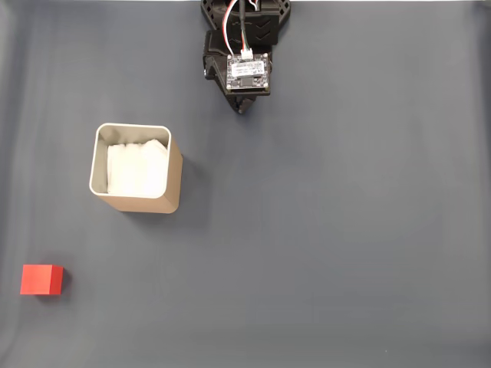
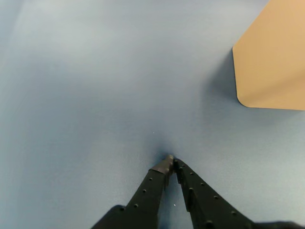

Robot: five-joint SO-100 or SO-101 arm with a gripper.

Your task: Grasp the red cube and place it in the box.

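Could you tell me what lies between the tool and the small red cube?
In the fixed view, the tan square box sits roughly between the tool and the cube.

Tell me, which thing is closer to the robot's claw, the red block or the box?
The box. In the fixed view it sits nearer the gripper than the red cube, which lies far off in the lower left corner.

The fixed view looks straight down from high above, taking in the whole grey-blue surface [image 1: 345, 230], with the gripper at the top centre edge. The wrist view rides low behind the hand [image 2: 170, 160], facing forward and down along it, close to the surface. Both views share the box [image 1: 138, 170], which the wrist view cuts off at its upper right.
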